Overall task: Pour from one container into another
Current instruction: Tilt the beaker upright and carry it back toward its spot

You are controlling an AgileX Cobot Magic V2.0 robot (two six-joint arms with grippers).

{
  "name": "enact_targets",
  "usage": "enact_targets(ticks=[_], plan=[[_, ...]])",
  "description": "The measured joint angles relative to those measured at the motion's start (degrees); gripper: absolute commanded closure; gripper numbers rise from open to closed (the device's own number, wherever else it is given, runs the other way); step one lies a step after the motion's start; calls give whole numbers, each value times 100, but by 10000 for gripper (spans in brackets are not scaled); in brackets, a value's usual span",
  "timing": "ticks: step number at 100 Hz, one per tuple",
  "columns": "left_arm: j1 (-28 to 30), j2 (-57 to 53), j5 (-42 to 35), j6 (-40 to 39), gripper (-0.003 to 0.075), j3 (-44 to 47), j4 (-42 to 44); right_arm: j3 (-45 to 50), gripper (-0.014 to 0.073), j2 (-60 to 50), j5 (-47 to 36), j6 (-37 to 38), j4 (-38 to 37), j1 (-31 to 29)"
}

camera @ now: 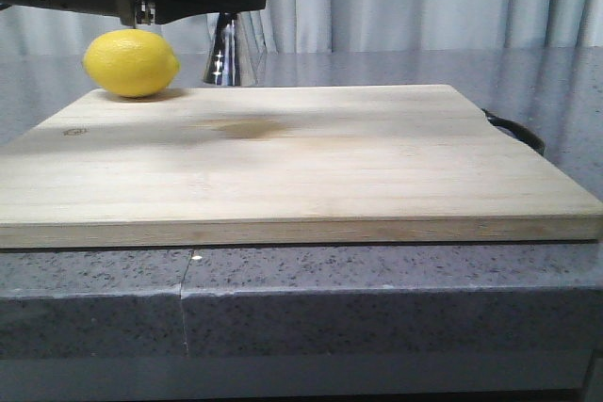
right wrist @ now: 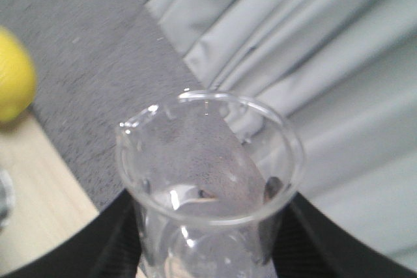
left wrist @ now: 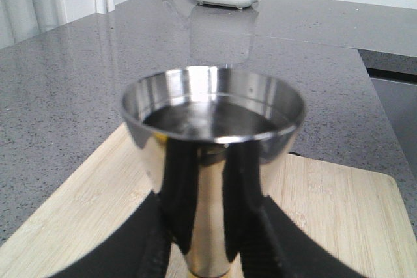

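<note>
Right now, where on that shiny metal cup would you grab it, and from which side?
At the narrow waist of the steel jigger, from the side, fingers level. The left gripper sits there already: flared cones above and below stop slipping, and the full mouth stays upright.

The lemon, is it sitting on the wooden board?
Yes, the lemon rests on the far left corner of the wooden board, beside the steel jigger.

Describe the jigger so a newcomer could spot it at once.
Start at the wooden board and go to its far left corner, beside the lemon. The jigger is held in the air there, in the black gripper: shiny steel, flaring out at its base, unlike the round, matte yellow fruit.
</note>
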Motion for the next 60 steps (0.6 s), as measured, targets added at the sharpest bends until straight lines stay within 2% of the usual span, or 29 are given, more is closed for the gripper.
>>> enact_targets(ticks=[33,49,60], plan=[[0,0,0,0,552,0,0,1263,297,-937,-901,2191,0,-1068],[0,0,0,0,552,0,0,1993,297,-1052,-1684,3078,-11,-1675],[0,0,0,0,552,0,0,2552,297,-1052,-2504,3492,-45,-2052]])
